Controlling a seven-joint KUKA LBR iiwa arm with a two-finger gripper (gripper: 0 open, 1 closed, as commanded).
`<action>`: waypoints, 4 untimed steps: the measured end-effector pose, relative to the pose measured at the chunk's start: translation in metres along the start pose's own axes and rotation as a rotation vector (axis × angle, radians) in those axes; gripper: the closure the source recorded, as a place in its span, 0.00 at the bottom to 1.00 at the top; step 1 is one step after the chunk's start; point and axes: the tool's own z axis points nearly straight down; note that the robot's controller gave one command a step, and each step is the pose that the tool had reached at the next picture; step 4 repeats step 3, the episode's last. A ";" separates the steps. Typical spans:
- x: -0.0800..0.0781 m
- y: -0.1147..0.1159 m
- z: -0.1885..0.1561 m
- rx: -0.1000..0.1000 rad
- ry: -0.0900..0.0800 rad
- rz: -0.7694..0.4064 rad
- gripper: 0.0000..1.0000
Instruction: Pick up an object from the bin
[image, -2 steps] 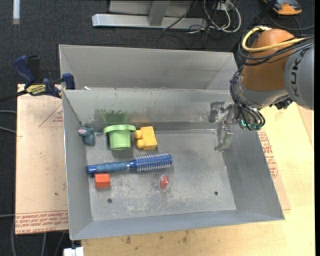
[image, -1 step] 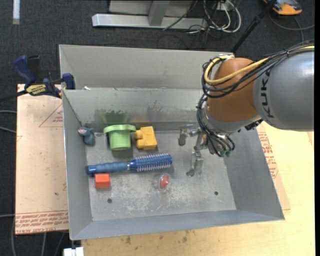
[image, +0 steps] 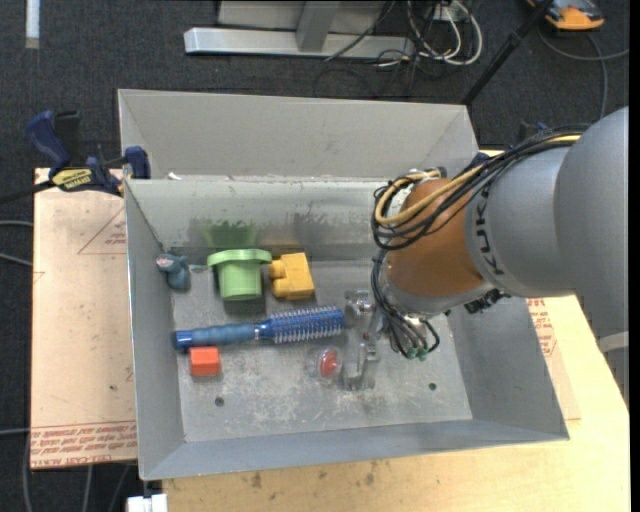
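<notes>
My gripper (image: 357, 372) hung low over the grey bin (image: 300, 405) floor, small red object (image: 328, 365) just beside it, blue hairbrush (image: 262, 329) near, slightly farther off, spread or pressed together I could not tell

The pincer (image: 356, 372) sits low in the bin (image: 260, 405), just beside a small red piece (image: 328, 365), near the blue brush (image: 262, 329).

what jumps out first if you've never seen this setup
The grey arm with its orange cover reaches in from the right, its gripper low beside a small red thing near the bin's middle. Left of it lie a blue hairbrush, a green cup and a yellow block.
</notes>
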 end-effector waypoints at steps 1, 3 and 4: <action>-0.041 0.043 -0.005 -0.002 -0.013 0.011 0.00; -0.021 0.025 -0.144 0.001 -0.015 0.043 1.00; -0.021 0.025 -0.144 0.001 -0.015 0.043 1.00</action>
